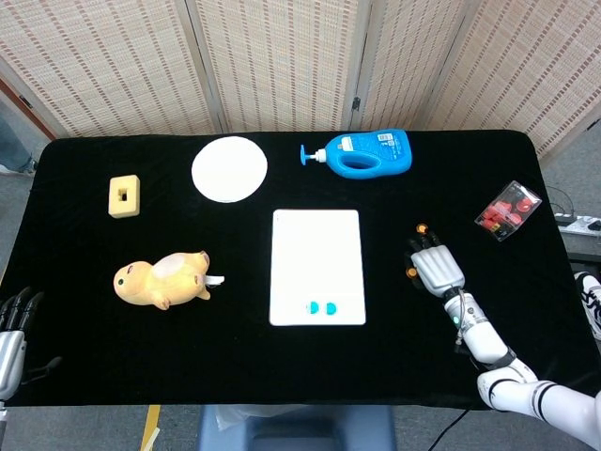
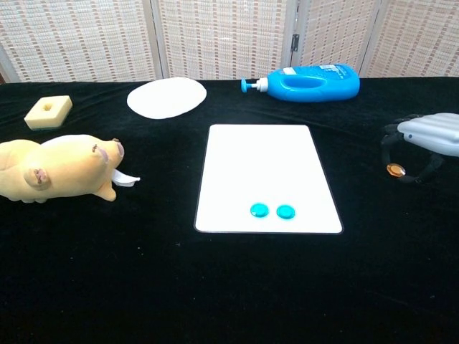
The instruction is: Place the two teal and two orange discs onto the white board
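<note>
Right hand (image 2: pixel 429 136) at right edge, fingers (image 2: pixel 391 143) curled down, pinching orange disc (image 2: pixel 395 170). Second orange disc (image 1: pixel 423 227) just above. White board (image 2: pixel 265 165) centre, two teal discs (image 2: pixel 272 211) on it.

**Right hand at the orange discs, teal pair on the board**

The right hand (image 1: pixel 438 269) lifts palm-down off the black surface (image 1: pixel 84 301), pinching one orange disc (image 1: pixel 410 272); another orange disc (image 1: pixel 423 227) sits just past its fingers (image 1: pixel 424 244). Two teal discs (image 1: pixel 322 307) rest side by side on the white board (image 1: pixel 316 254) (near its front edge). The left hand (image 1: pixel 11 324) shows at the frame's lower left edge.
</note>
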Action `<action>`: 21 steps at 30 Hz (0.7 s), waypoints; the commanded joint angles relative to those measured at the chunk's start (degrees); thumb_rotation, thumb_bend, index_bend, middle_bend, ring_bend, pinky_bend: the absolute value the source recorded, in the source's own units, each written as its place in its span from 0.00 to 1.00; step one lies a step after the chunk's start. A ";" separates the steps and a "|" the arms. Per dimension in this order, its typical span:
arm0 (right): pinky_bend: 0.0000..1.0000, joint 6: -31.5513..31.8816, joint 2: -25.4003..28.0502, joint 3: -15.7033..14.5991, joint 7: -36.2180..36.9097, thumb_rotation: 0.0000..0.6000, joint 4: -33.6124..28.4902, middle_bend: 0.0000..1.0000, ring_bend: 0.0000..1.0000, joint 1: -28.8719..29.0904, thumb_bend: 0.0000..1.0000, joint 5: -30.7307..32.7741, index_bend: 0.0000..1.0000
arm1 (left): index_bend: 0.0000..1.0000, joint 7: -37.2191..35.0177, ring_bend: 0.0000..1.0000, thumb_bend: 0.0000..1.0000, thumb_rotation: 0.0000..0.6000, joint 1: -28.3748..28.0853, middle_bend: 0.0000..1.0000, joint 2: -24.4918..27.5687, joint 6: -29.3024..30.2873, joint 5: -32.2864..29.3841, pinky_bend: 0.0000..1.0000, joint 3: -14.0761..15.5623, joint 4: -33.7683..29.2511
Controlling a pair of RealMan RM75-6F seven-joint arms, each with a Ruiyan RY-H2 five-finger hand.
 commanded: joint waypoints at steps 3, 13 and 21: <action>0.00 -2.23 3.14 3.17 -5.19 1.00 -10.12 0.19 0.08 4.60 0.41 0.79 0.51 | 0.00 -0.11 0.00 0.10 1.00 0.12 0.00 -0.04 0.26 0.32 0.00 0.11 -0.02; 0.00 -8.36 -5.97 6.16 -18.20 1.00 -10.65 0.18 0.07 14.66 0.41 12.25 0.51 | 0.00 -1.31 0.00 0.10 1.00 1.04 0.00 -0.03 0.80 -0.07 0.00 0.47 0.88; 0.00 -8.96 -12.44 6.71 -21.38 1.00 -5.34 0.18 0.07 19.49 0.41 17.13 0.51 | 0.00 -2.77 0.00 0.10 1.00 1.78 0.00 -0.21 0.92 -0.67 0.00 0.63 2.25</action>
